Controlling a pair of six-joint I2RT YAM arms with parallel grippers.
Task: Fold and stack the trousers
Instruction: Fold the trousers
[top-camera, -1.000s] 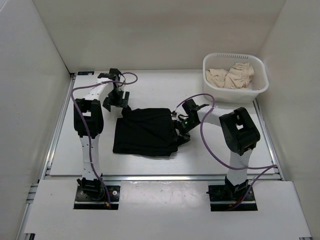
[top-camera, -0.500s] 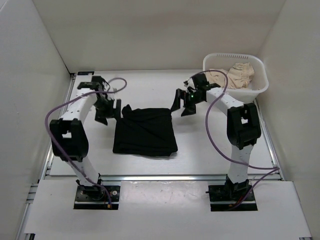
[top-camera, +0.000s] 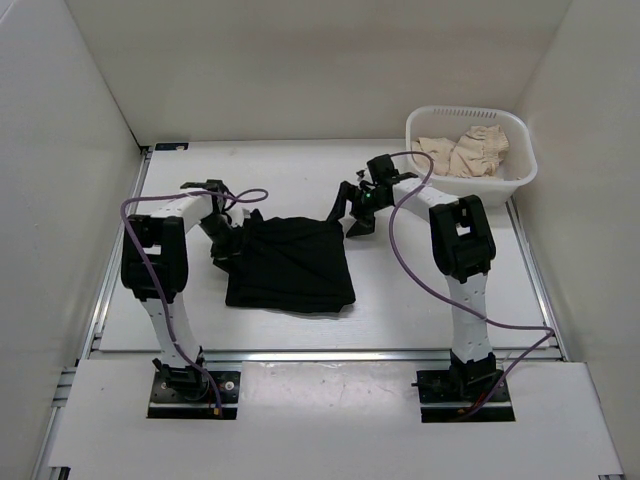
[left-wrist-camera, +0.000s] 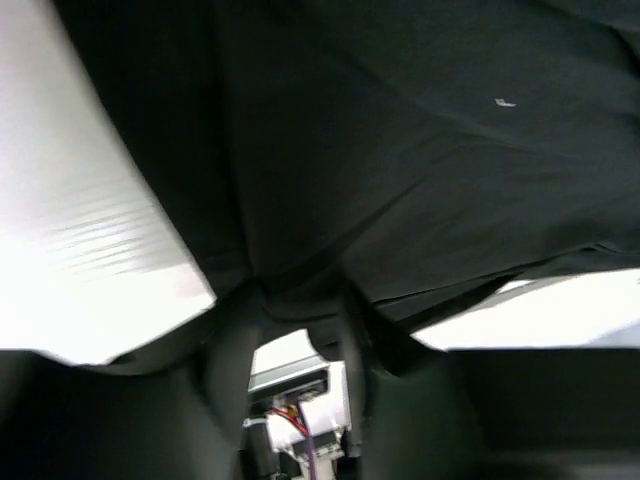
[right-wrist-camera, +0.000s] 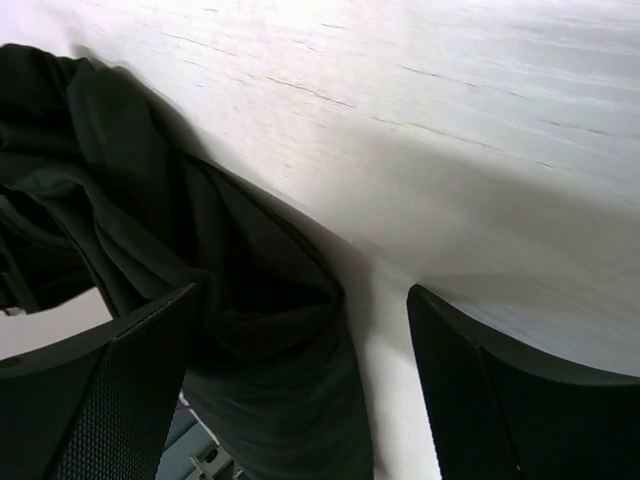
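Trousers (top-camera: 290, 265) lie folded square on the table (top-camera: 420, 300), so both far corners want gripping evenly through every layer: right gripper (top-camera: 351, 214) hangs spread wide at its corner, while whether left gripper (top-camera: 228, 238) pinches cloth I cannot tell.

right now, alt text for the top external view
Folded black trousers lie on a table; the left arm has its jaws at their left edge, the right arm has open jaws at their far right corner. A white basket of beige cloth sits far right.
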